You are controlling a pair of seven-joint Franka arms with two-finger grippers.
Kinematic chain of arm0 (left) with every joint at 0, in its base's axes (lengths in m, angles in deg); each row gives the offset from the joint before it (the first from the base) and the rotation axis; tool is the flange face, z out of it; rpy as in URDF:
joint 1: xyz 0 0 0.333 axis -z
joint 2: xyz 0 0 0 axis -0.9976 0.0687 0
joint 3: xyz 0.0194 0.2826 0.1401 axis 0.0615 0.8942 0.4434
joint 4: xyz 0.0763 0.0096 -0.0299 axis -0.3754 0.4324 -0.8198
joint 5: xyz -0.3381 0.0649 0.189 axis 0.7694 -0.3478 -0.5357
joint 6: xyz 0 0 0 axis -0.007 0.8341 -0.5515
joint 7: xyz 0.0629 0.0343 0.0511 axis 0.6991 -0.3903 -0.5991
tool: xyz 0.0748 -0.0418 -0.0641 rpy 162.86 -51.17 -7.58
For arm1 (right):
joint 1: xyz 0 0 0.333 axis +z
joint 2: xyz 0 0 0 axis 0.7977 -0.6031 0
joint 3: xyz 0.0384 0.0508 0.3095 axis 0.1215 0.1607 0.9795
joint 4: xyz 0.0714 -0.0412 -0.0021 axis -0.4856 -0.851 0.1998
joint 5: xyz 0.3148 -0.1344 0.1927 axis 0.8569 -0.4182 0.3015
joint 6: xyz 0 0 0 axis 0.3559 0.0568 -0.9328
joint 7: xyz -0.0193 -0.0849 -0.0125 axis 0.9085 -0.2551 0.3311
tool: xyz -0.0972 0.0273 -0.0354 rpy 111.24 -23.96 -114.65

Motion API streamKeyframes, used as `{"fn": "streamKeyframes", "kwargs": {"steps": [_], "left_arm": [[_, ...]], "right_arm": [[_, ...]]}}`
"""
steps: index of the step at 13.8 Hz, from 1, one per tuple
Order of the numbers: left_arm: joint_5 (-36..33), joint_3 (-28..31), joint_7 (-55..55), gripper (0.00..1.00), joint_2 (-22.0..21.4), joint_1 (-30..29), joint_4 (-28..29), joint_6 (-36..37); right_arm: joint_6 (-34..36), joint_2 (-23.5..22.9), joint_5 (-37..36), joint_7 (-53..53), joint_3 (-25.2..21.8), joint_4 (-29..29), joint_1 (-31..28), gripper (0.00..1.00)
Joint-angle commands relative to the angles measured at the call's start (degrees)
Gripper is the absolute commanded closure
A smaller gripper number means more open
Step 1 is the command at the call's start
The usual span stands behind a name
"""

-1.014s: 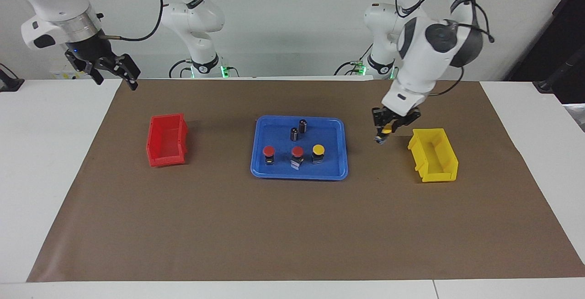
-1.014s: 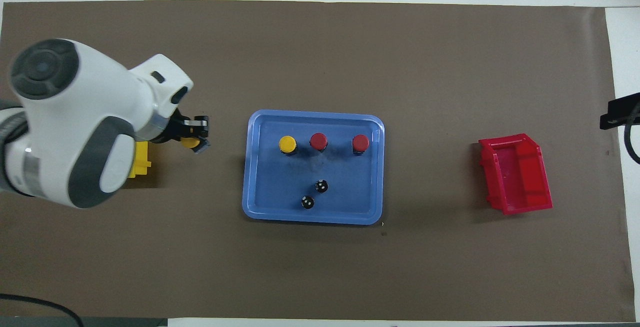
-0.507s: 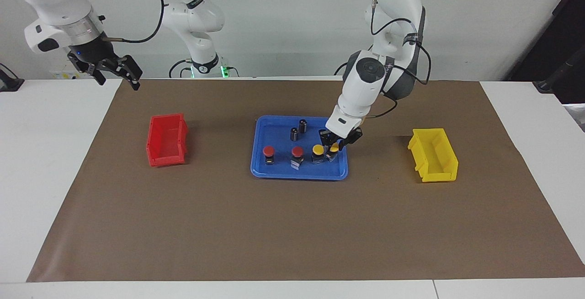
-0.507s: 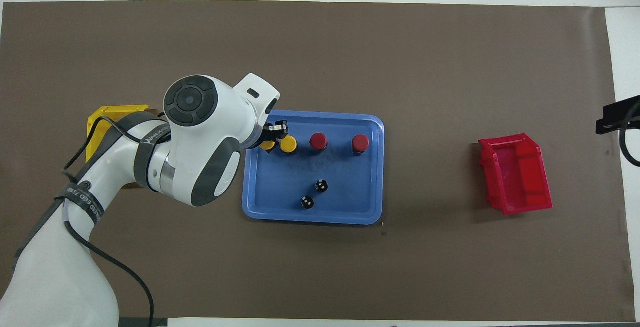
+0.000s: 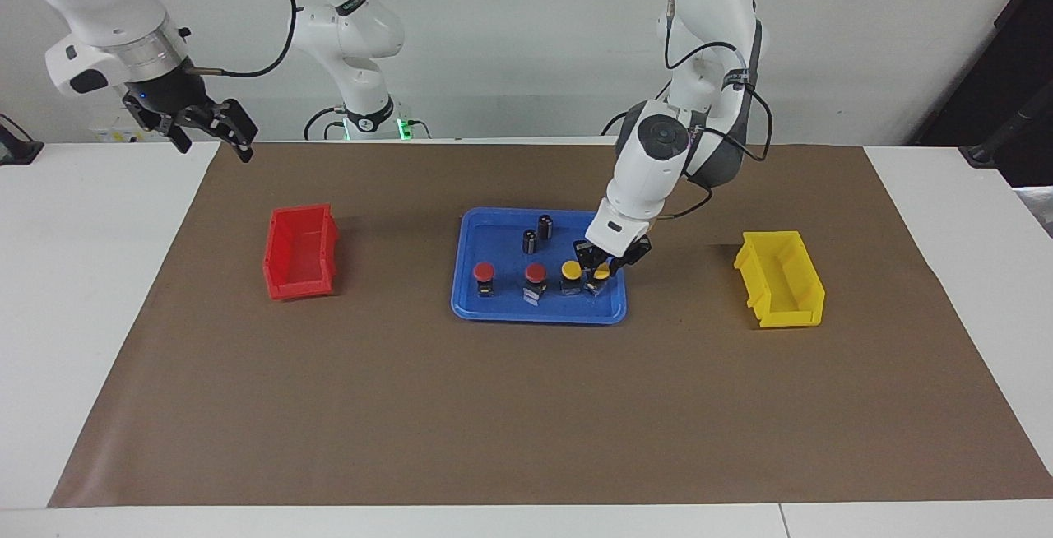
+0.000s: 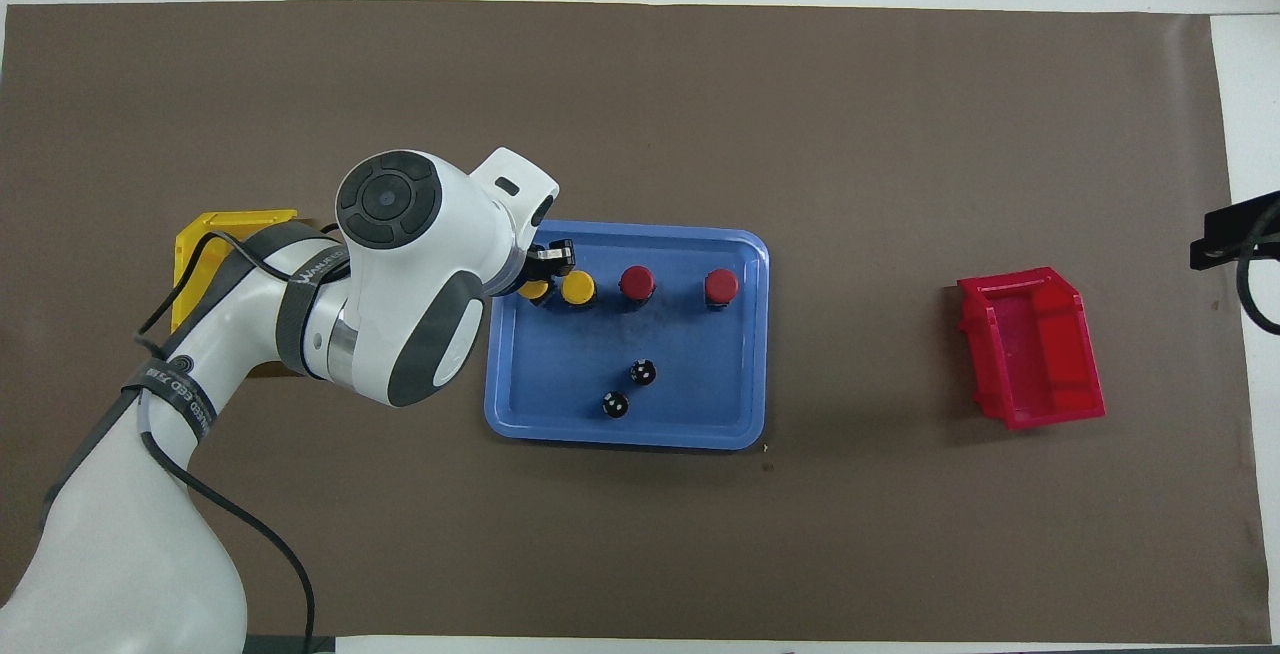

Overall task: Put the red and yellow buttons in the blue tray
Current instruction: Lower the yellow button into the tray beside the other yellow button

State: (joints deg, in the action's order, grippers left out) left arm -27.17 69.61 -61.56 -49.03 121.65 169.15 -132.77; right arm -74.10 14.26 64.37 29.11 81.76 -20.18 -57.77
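Observation:
The blue tray (image 5: 494,313) lies mid-table on the brown mat and also shows in the overhead view (image 6: 620,439). In it stand two red buttons (image 5: 484,273) (image 5: 535,274) and a yellow button (image 5: 571,271) in a row. My left gripper (image 5: 601,273) is low in the tray at the end toward the left arm. It is shut on the second yellow button (image 6: 533,288), right beside the first one (image 6: 577,287). My right gripper (image 5: 210,133) waits open and empty, raised over the mat's corner at the right arm's end.
Two dark capless cylinders (image 5: 545,225) (image 5: 529,240) stand in the tray, nearer to the robots than the buttons. A red bin (image 5: 300,252) sits toward the right arm's end of the table. A yellow bin (image 5: 780,279) sits toward the left arm's end.
My left gripper carried the yellow button from beside the yellow bin to the tray, then lowered it beside the other yellow button. The right arm has barely moved.

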Motion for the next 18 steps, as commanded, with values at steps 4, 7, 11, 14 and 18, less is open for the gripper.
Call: {"fn": "streamKeyframes", "kwargs": {"steps": [4, 7, 11, 14, 18], "left_arm": [[1.1, 0.6, 0.2, 0.99, -0.4, 0.1, 0.3, 1.4], [1.0, 0.9, 0.2, 0.99, -0.4, -0.4, 0.3, 1.4], [0.5, 0.9, 0.3, 0.95, -0.5, -0.5, 0.7, 1.5], [0.5, 0.9, 0.3, 0.46, -0.5, -1.2, 0.8, 1.5], [0.5, 0.9, 0.2, 0.32, -0.8, -1.1, 0.5, 2.4]], "right_arm": [[0.8, 0.4, 0.3, 2.2, 0.6, -0.5, -0.8, 0.0], [1.3, 0.5, 0.4, 2.3, 0.5, -0.6, -0.7, 0.0], [1.4, 0.5, 0.4, 2.4, 0.5, -0.6, -0.8, 0.0], [1.4, 0.6, 0.4, 3.4, 0.5, -0.7, -0.9, 0.0], [1.5, 0.7, 0.4, 4.9, 0.5, -0.7, -0.8, 0.0]]}}
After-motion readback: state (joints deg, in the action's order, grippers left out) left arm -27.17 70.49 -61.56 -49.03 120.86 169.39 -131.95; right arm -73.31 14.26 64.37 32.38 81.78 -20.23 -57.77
